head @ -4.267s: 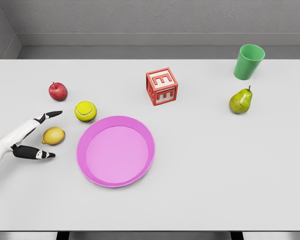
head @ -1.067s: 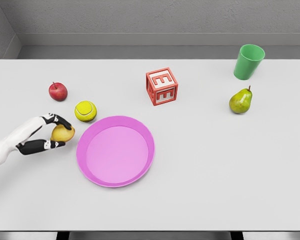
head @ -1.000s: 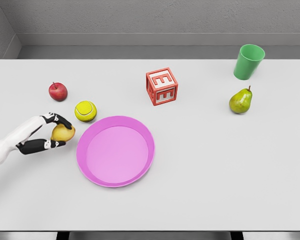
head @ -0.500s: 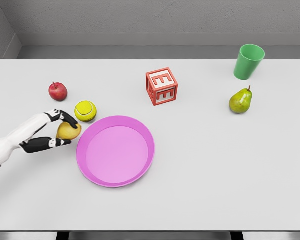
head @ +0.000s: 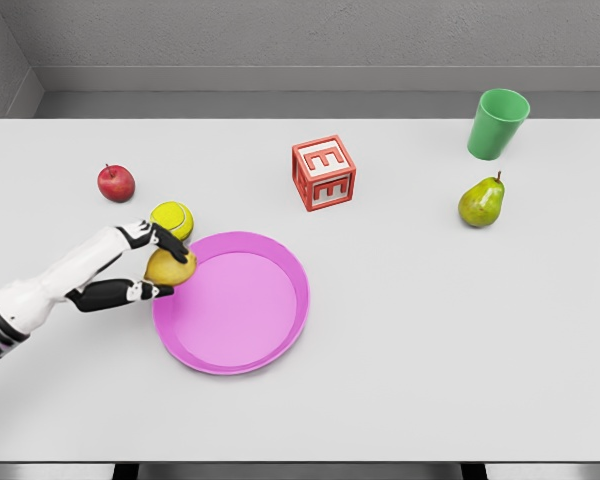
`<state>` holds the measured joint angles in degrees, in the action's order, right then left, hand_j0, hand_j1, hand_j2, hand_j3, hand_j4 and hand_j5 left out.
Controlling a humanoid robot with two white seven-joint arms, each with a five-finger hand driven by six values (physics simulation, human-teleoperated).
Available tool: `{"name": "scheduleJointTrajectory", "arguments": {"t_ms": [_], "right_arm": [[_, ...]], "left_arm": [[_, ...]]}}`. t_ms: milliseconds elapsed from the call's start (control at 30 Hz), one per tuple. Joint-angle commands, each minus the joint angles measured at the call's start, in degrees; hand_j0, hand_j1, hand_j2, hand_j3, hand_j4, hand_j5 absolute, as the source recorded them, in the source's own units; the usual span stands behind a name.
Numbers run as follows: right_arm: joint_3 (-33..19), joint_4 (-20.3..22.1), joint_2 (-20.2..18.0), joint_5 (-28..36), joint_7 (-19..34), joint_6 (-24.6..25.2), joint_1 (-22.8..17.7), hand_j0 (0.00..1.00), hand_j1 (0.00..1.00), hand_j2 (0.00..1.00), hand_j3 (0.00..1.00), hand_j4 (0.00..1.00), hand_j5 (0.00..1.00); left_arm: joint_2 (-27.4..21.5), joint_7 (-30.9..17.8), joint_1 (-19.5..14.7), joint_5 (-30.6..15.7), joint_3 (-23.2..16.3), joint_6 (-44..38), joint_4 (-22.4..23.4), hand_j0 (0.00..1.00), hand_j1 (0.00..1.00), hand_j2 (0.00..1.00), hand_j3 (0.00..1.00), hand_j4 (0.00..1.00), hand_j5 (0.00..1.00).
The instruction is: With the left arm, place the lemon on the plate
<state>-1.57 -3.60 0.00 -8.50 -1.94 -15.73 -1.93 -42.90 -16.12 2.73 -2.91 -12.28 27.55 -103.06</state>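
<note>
Pale grey tabletop (head: 400, 330) under everything. Lemon (head: 170, 267) pinched between thumb and curled fingers of left hand (head: 152, 266), just at pink plate (head: 280, 340) left rim, presumably for release inside. Tennis ball (head: 173, 218) just beside, behind the hand, so easily nudged.

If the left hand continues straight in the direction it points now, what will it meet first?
Most likely the pink plate. The left hand, shut on the lemon, points rightward at the plate's left rim. The tennis ball lies just beside this line; the hand's height is unclear.

Apple (head: 115, 182), tennis ball (head: 173, 217), letter block (head: 323, 172), pear (head: 480, 202) (upright), cup (head: 498, 123).
</note>
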Motion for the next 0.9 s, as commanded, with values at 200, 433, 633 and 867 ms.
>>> {"name": "scheduleJointTrajectory", "arguments": {"t_ms": [200,433,633,867], "right_arm": [[-0.01,0.00,0.00,0.06,0.01,0.00,0.00,1.00,1.00,1.00,1.00,1.00,1.00],[-0.01,0.00,0.00,-0.03,0.01,0.00,0.00,1.00,1.00,1.00,1.00,1.00,1.00],[-0.01,0.00,0.00,0.06,0.01,0.00,0.00,1.00,1.00,1.00,1.00,1.00,1.00],[-0.01,0.00,0.00,0.06,0.01,0.00,0.00,1.00,1.00,1.00,1.00,1.00,1.00]], "left_arm": [[1.15,0.12,-0.79,-0.34,-1.17,1.81,-0.13,1.00,1.00,1.00,1.00,1.00,1.00],[-1.84,0.12,-0.70,-0.78,2.61,7.45,-0.04,1.00,1.00,1.00,1.00,1.00,1.00],[-5.62,0.12,0.00,-1.04,7.10,7.45,1.54,1.00,1.00,1.00,1.00,1.00,1.00],[-5.62,0.12,0.00,-1.04,8.06,7.45,2.69,1.00,1.00,1.00,1.00,1.00,1.00]]}}
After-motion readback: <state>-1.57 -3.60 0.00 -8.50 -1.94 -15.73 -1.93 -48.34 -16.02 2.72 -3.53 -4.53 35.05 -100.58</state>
